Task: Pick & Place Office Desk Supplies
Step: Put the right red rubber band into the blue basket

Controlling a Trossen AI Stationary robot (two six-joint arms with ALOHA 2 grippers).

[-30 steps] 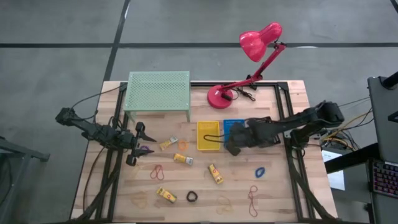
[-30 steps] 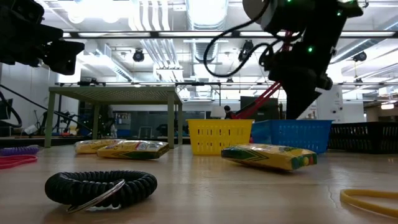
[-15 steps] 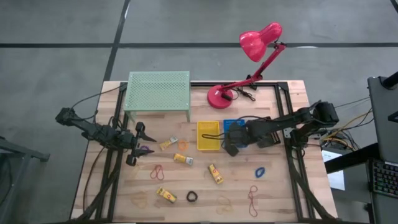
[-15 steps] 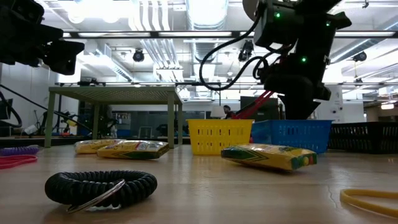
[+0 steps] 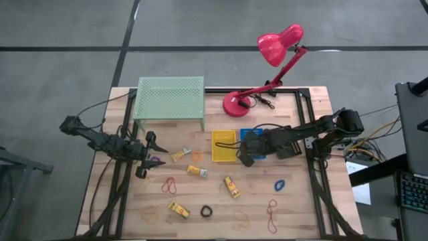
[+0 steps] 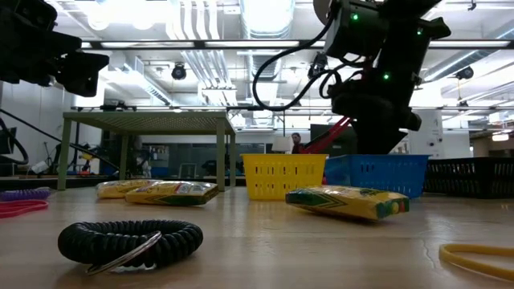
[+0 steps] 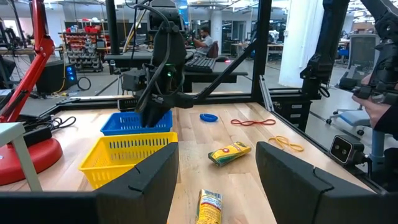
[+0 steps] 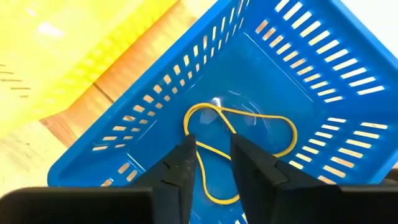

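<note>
My right gripper [image 8: 211,165] hangs open over the blue basket [image 5: 249,134], pointing steeply down into it. A yellow rubber band [image 8: 261,121] lies on the floor of the blue basket [image 8: 298,56], and one loop runs under the gap between the fingers. Whether a fingertip touches the band I cannot tell. The yellow basket [image 5: 224,146] stands right beside the blue one, toward the table's left. My left gripper [image 5: 148,155] waits open and level at the table's left side, with nothing between its fingers [image 7: 155,180].
Yellow packets [image 5: 196,172] [image 5: 231,187] [image 5: 178,210], a black coil ring [image 5: 206,211], a blue ring [image 5: 279,184] and red bands [image 5: 271,213] [image 5: 170,185] lie on the near half of the table. The green mesh shelf [image 5: 170,99] and the pink lamp [image 5: 267,67] stand at the far edge.
My right gripper has tipped a little further down over the blue basket and edged toward the yellow basket. My left arm has kept still.
</note>
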